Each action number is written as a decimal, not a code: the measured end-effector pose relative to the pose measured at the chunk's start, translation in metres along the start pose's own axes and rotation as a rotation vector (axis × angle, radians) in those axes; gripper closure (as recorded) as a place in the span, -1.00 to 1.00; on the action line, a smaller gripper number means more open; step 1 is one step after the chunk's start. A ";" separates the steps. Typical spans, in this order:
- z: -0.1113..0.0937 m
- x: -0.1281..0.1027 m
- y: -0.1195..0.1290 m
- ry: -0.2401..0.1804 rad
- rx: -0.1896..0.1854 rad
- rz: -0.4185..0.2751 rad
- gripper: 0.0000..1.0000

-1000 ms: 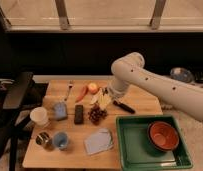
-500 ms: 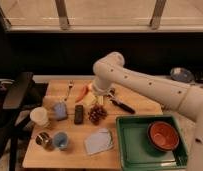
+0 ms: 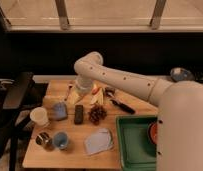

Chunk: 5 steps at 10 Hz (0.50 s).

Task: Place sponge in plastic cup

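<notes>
Camera view: gripper (image 3: 76, 94) low over the table (image 3: 70, 157), near the sponge (image 3: 60, 110).
The gripper is open. The sponge, a light-blue block, lies flat on the table between the white cup (image 3: 39, 116) and the dark remote (image 3: 79, 114). The plastic cup (image 3: 60, 141) stands upright near the front edge, beside a metal can (image 3: 43, 140).

A dim, warm light is shed from above. The tabletop (image 3: 70, 150) is evenly lit, and the pale arm (image 3: 125, 82) is brightened most. The gripper (image 3: 77, 96) is seen low over the tabletop's rear part. Deep darkness is left below the pale windows (image 3: 105, 12).
</notes>
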<state>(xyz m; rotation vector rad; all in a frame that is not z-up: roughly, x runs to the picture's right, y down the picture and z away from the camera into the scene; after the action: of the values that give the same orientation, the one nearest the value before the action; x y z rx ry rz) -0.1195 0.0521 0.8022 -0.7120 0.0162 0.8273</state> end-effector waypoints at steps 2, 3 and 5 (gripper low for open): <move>0.013 -0.013 0.017 0.018 -0.026 -0.055 -0.55; 0.013 -0.012 0.015 0.023 -0.025 -0.054 -0.55; 0.013 -0.011 0.016 0.026 -0.025 -0.054 -0.55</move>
<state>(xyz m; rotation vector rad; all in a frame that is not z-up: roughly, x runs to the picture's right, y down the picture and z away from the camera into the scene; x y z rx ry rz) -0.1412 0.0596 0.8064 -0.7442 0.0099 0.7671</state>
